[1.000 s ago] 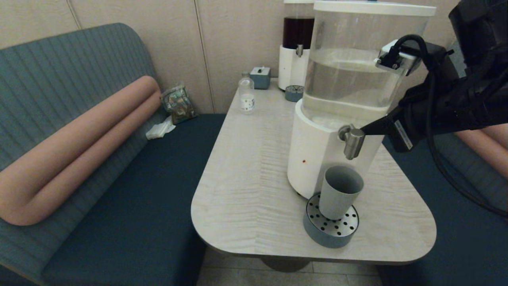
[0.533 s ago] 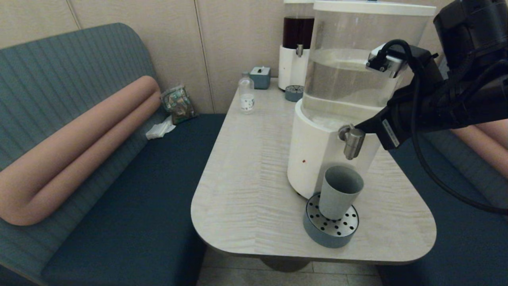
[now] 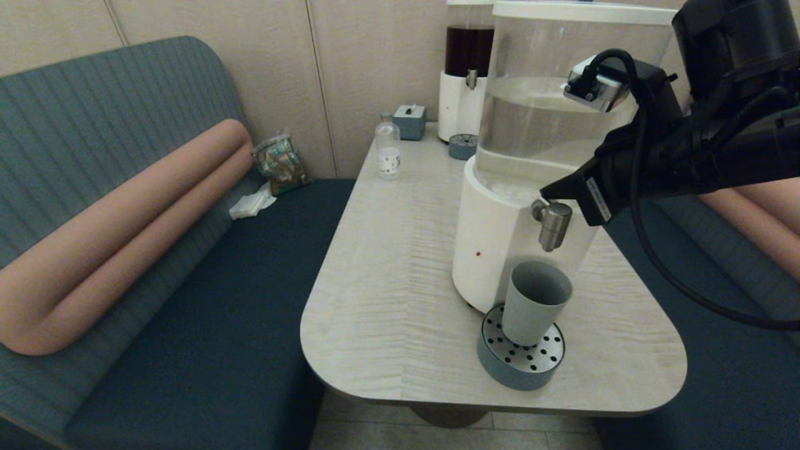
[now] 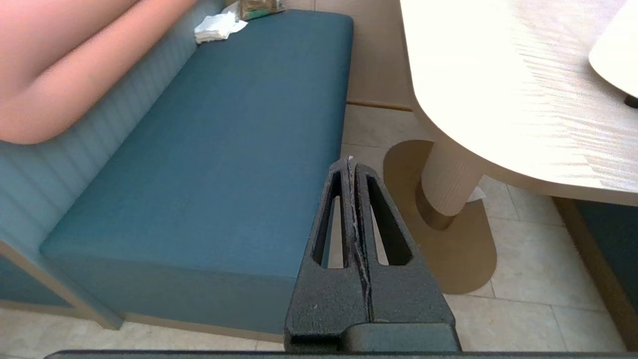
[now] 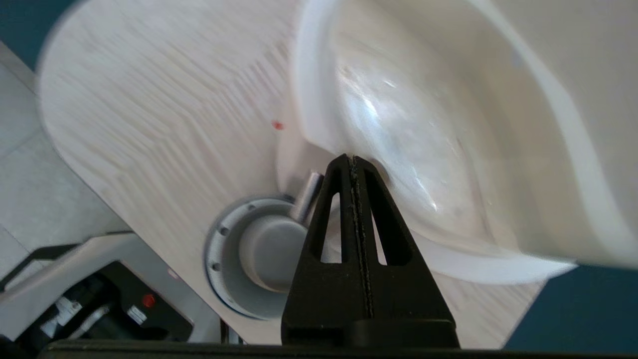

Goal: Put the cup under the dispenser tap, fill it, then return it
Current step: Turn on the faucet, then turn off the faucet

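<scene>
Plain matte grey-blue tapered cup (image 3: 535,302) standing upright on round blue-grey drip tray with perforated steel top (image 3: 522,356), right under short brushed-steel dispenser tap (image 3: 552,224) of large white-based dispenser with clear tank of pale liquid (image 3: 550,125). Tray and dispenser both on pale wood-grain bench (image 3: 394,281), tray touching the dispenser's white base at the near edge. Black right gripper (image 3: 545,191) reaching in from the right, fingers pressed together with nothing between them, tip at the top of the tap, just above the spout; contact hard to confirm. In the right wrist view, same closed right gripper (image 5: 353,160) against the white base, tap (image 5: 306,192) and cup (image 5: 271,252) just beside it below. Black left gripper (image 4: 351,164) hanging low beside the bench, over teal bench seat (image 4: 224,149) and tiled floor (image 4: 523,279), fingers pressed together and holding nothing. At the far end of the bench: small clear bottle (image 3: 388,149), small blue-grey box (image 3: 410,120), and smaller white-based dispenser of dark liquid (image 3: 465,81) with its own little drip tray (image 3: 463,147).
</scene>
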Controlling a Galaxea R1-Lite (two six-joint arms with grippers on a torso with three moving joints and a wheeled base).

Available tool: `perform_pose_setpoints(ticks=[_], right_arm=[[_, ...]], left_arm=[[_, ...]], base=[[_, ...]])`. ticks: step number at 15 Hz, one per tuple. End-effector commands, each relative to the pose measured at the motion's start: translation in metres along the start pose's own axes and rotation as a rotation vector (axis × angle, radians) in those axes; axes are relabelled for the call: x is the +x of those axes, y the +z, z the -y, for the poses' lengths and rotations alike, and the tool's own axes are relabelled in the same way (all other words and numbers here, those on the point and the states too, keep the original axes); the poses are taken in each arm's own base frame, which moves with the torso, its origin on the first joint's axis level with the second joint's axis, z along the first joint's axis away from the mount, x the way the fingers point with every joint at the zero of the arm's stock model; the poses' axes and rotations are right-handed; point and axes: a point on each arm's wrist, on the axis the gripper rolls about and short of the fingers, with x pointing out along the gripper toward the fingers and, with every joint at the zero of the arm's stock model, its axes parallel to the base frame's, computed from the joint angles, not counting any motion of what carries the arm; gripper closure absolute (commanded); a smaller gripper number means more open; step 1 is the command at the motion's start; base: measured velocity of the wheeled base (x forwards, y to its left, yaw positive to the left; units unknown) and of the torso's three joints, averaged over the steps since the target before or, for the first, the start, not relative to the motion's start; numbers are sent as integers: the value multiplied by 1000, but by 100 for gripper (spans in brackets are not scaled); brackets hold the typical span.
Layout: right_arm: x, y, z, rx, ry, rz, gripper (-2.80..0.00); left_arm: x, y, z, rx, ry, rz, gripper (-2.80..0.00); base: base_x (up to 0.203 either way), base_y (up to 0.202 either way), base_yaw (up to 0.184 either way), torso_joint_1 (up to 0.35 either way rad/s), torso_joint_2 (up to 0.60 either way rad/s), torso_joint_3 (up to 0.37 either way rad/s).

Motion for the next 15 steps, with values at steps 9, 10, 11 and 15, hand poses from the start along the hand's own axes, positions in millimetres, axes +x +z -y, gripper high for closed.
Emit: perform_pose_setpoints(ticks=[9,10,11,15], right_arm=[[-7,9,0,80,-2,91,0],[-14,13,5,84,-33,149,0],[-23,15,8,89,-53,184,0],[-86,16,10,143,-85,312,0]], left_arm=[[0,0,0,-1,1,-1,0],[0,0,0,-1,1,-1,0],[0,0,0,-1,1,-1,0],[0,0,0,-1,1,-1,0]], base=[[0,0,0,0,0,0],[0,0,0,0,0,0],[0,0,0,0,0,0],[0,0,0,0,0,0]])
